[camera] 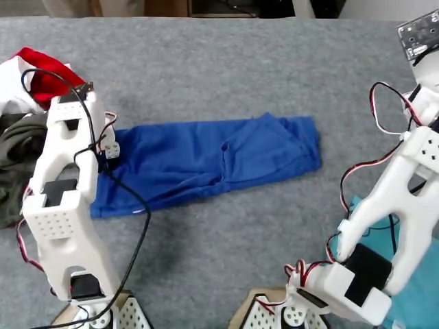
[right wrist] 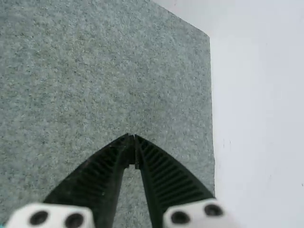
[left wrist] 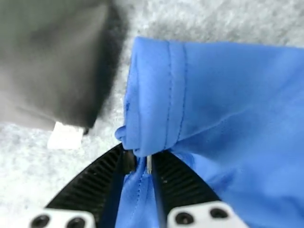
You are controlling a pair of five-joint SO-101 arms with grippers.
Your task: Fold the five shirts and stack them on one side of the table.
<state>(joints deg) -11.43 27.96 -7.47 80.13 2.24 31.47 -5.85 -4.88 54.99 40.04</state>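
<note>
Three crumpled shirts point(camera: 17, 144), red, white and olive, heaped at far left of grey surface point(camera: 206, 62); left pincer point(left wrist: 142, 161) clamped on left end of blue shirt point(camera: 206, 161), a long strip across middle; right pincer point(right wrist: 133, 152) tips pressed together, empty, far right; teal shirt point(camera: 420, 301) near right.
</note>
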